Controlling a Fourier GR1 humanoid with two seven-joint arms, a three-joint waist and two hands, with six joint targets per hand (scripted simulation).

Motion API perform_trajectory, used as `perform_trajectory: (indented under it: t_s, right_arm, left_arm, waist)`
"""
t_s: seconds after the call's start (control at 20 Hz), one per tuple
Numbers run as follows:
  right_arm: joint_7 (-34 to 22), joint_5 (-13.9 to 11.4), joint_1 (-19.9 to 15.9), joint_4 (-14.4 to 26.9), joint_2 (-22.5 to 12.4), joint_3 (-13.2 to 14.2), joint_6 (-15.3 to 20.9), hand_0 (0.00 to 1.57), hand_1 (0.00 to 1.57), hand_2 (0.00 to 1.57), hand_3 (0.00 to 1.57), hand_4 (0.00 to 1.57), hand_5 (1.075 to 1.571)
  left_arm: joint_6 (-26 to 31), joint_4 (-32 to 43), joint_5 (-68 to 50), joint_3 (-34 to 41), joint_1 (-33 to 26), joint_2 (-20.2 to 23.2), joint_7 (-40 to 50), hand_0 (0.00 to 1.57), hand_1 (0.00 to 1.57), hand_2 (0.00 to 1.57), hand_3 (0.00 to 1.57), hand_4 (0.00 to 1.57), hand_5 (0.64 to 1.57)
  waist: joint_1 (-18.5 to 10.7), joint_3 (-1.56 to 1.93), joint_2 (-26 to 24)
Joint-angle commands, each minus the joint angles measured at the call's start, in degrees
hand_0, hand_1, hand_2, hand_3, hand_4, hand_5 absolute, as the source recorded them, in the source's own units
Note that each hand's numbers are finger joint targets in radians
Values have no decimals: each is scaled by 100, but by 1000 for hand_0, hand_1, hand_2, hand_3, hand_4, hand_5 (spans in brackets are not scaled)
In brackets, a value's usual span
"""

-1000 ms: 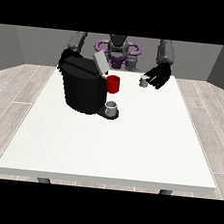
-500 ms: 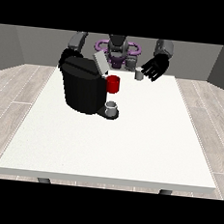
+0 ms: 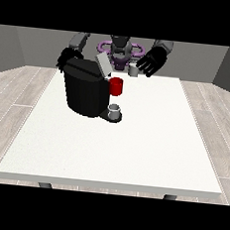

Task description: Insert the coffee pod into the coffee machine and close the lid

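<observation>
The black coffee machine (image 3: 84,91) stands on the table's left-centre, its grey lid (image 3: 103,65) tilted open above a red part (image 3: 116,86). A small grey cup (image 3: 114,111) sits on the machine's base. The hand at the view's right (image 3: 153,61) is raised above the table's far edge and pinches a small grey coffee pod (image 3: 133,71) at its fingertips, to the right of the open lid. The hand at the view's left (image 3: 66,58) is behind the machine's top left corner, partly hidden by it.
The white table (image 3: 133,148) stretches wide towards the camera, in front of and to the right of the machine. The robot's torso (image 3: 120,50) stands behind the far edge.
The hand at the view's right has risen off the table with the pod and carried it left, towards the open lid. The machine has stayed put, and the other hand has shifted slightly left.
</observation>
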State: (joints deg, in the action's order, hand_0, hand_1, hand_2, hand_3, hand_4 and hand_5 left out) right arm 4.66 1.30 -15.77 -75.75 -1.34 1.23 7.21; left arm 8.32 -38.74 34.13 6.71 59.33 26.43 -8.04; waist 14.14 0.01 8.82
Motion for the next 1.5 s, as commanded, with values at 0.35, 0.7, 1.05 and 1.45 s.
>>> perform_trajectory:
  t_s: [0.35, 0.7, 1.05, 1.45]
  right_arm:
    - [56, -63, -18, -397, 1, -77, 45, 0, 0, 0, 0, 520, 1571]
    - [-454, -52, -356, -343, -196, 126, 146, 0, 0, 0, 0, 481, 1571]
    - [-317, -164, -355, -604, 122, -214, 376, 0, 0, 0, 0, 499, 1571]
    - [-103, 173, -314, -171, -269, 278, -12, 0, 0, 0, 0, 525, 1571]
  left_arm:
    - [-68, 166, 140, 96, 418, 184, 13, 1262, 1262, 1313, 1244, 507, 1571]
    - [-53, 177, 171, 27, 592, -154, 186, 1314, 1314, 1328, 1230, 493, 1571]
    - [-65, 363, 193, 196, 929, 181, 50, 1229, 1229, 1283, 1207, 511, 1571]
    - [-158, 196, 376, -73, 755, -307, 201, 1203, 1203, 1272, 1200, 500, 1571]
  waist:
    - [360, 0, 394]
    - [252, 0, 370]
    - [508, -2, 830]
    - [253, 1, 540]
